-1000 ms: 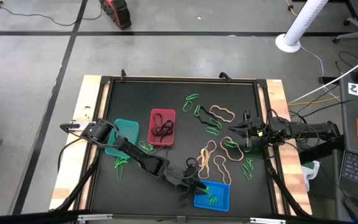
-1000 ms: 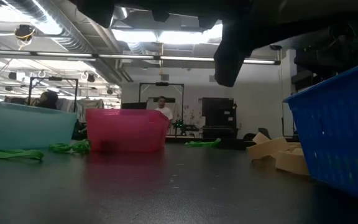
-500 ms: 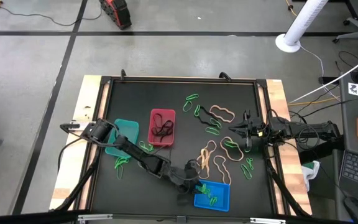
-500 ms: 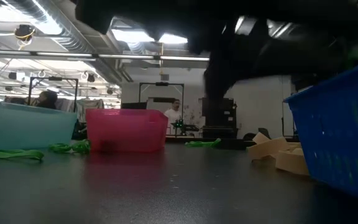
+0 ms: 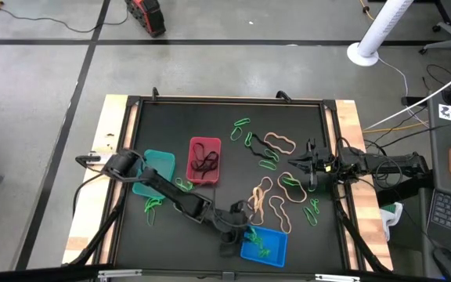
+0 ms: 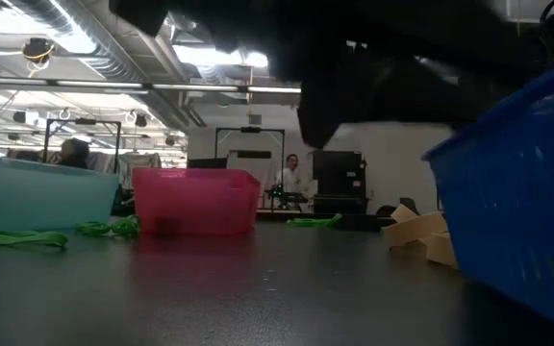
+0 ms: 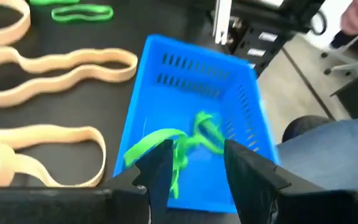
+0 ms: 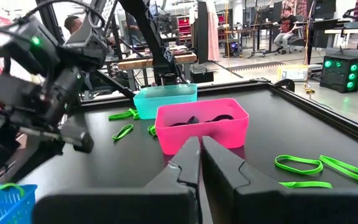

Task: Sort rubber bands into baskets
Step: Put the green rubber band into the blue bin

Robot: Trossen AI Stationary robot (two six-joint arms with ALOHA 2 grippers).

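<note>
The blue basket (image 5: 265,247) stands at the table's near edge with green rubber bands (image 7: 191,140) lying in it. My left gripper (image 7: 194,149) is open just over the basket's left wall; it also shows in the high view (image 5: 245,233). The red basket (image 5: 204,160) holds black bands, and the teal basket (image 5: 153,171) stands to its left. Loose green bands (image 5: 241,125) and tan bands (image 5: 261,200) lie flat on the mat. My right gripper (image 5: 291,164) is shut and empty above the bands at the table's right. My left gripper's open fingers (image 7: 157,165) stand over the blue basket's wall (image 7: 129,143) nearest the arm, slanting down from the table's left. One end of a green band lies between them. I cannot tell whether the fingers touch the basket or the band.
More green bands (image 5: 153,207) lie near the teal basket and others (image 5: 313,210) at the right edge. A raised black frame (image 5: 225,100) runs round the mat. People show in the room beyond the table.
My left gripper has drawn back a little toward the table's left. The blue basket has slid a short way toward the table's left. The green bands stay in the basket.
</note>
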